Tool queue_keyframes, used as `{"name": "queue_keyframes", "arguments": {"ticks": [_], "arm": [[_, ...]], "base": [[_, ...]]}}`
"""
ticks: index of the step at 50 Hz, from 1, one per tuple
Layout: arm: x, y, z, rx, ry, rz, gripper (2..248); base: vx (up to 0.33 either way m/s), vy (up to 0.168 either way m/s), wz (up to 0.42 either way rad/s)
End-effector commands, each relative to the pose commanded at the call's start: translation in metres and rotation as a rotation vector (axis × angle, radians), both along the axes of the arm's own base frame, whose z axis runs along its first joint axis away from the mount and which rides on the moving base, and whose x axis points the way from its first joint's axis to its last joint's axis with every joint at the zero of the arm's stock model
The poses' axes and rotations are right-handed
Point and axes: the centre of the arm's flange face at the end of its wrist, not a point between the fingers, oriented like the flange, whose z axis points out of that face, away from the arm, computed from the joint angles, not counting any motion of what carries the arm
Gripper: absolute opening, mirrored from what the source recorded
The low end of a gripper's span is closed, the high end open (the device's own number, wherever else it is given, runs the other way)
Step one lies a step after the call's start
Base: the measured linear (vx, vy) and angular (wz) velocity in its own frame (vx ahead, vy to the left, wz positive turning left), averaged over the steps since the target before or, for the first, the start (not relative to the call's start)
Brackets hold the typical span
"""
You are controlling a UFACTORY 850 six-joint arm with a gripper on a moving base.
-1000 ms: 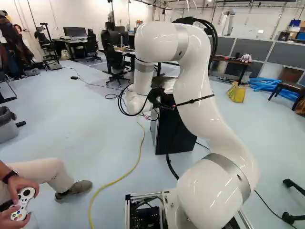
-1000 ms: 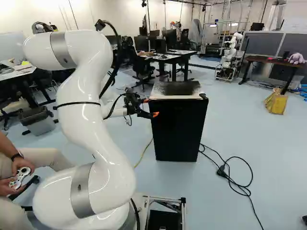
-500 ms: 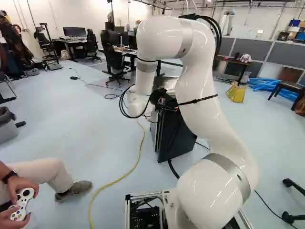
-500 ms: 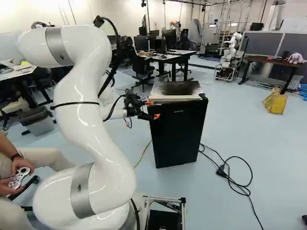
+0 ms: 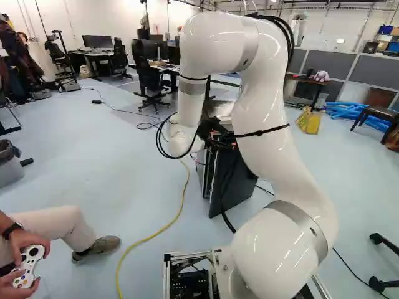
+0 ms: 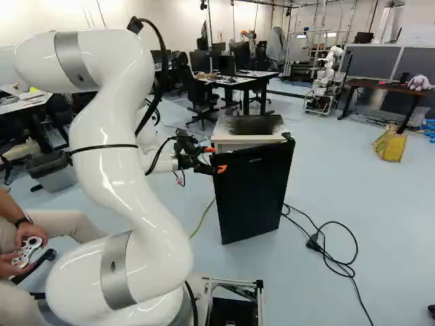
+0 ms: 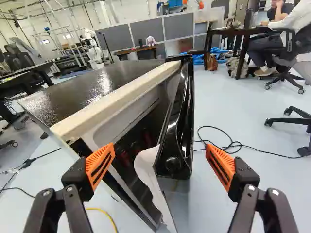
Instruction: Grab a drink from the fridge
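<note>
We're at opening the ajar fridge door (image 6: 255, 193); our gripper (image 7: 161, 148), spread wide astride its edge, grips nothing. Next: swing it wider.

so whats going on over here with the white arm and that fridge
The robot arm is at work on a small black fridge, apparently to get a drink out. The fridge door stands ajar, and its handle edge lies between the open fingers of the gripper, which is not clamped on it. No drink is in the gripper, and the inside is too dark to tell what is in there.
</note>
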Motion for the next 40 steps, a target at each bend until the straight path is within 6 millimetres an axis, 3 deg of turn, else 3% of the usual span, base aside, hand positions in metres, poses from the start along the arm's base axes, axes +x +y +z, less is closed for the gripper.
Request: {"name": "queue_keyframes", "arguments": {"ticks": [40], "arm": [[-0.054, -0.016, 0.0, -0.018, 0.063, -0.055, 247]], "base": [[0.0, 0.0, 0.0]]}}
